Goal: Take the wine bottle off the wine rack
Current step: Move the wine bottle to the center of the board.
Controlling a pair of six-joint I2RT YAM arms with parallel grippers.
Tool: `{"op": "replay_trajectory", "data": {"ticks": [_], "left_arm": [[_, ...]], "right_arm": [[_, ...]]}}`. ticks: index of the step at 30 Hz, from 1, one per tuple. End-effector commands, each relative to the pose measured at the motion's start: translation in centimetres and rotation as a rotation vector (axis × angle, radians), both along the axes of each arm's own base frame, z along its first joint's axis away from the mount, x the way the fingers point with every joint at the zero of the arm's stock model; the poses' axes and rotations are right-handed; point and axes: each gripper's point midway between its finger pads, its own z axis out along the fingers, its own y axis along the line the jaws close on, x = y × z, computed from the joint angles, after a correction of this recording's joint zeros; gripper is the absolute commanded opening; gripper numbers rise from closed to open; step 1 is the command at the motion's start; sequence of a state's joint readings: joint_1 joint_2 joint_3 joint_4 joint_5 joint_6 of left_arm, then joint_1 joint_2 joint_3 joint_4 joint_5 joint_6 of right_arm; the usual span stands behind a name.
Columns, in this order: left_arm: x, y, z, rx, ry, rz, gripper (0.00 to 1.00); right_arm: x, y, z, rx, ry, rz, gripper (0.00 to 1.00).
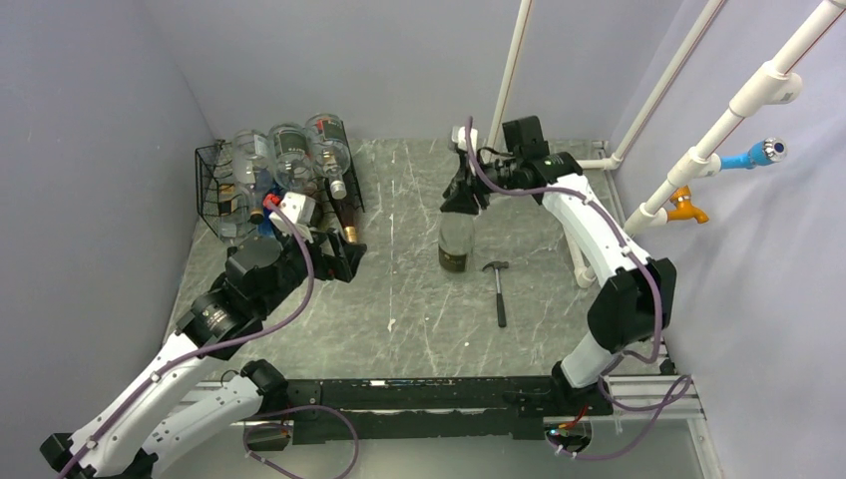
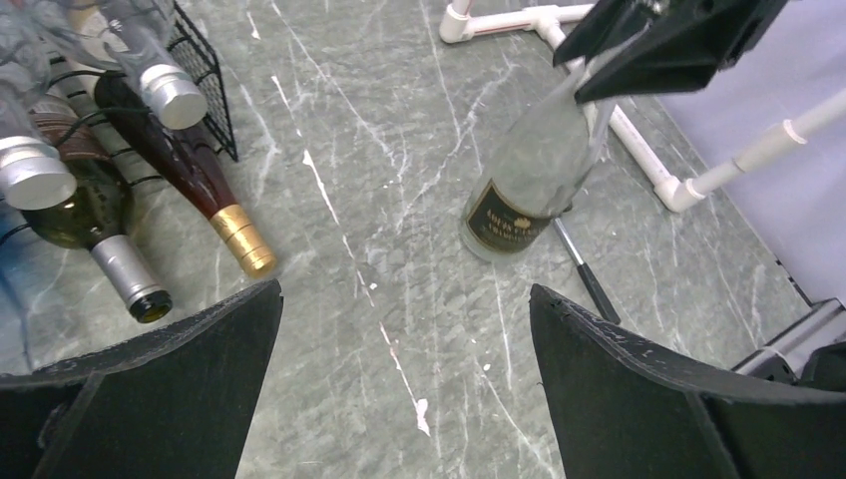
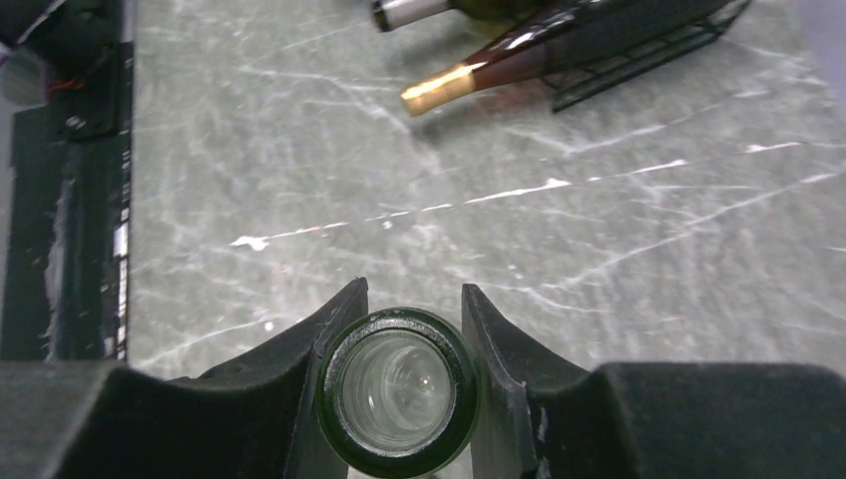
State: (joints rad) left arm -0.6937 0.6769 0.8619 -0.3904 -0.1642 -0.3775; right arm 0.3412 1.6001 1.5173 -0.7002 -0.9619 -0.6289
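1. The black wire box-shaped wine rack [image 1: 208, 185] sits on the grey marbled bench [image 1: 399, 309], with several glass bottles [image 1: 289, 155] lying in it.
2. The clear glass wine bottle with a dark label [image 1: 456, 244] is off the rack, standing on its base well to the rack's right.
3. The right pincer [image 3: 409, 309] is clamped round that bottle's neck, just below the mouth.
4. The left pincer [image 2: 404, 289] is spread wide and holds nothing, just in front of the rack.
5. A small black-handled hammer [image 1: 498, 289] lies beyond the bottle, farther from the rack.
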Motion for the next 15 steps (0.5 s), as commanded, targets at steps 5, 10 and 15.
{"op": "replay_trajectory", "data": {"ticks": [5, 10, 15], "left_arm": [[0.6, 1.9, -0.2, 0.053, -0.026, 0.084, 0.99], [0.8, 2.2, -0.3, 0.071, -0.025, 0.1, 0.99], [1.0, 2.7, -0.4, 0.092, -0.029, 0.121, 1.0]], "right_arm": [[10.9, 0.2, 8.6, 0.117, -0.273, -0.237, 0.0], [16.9, -0.7, 10.3, 0.165, -0.312, -0.398, 0.0], [21.1, -1.3, 11.2, 0.198, -0.342, -0.538, 0.0]]}}
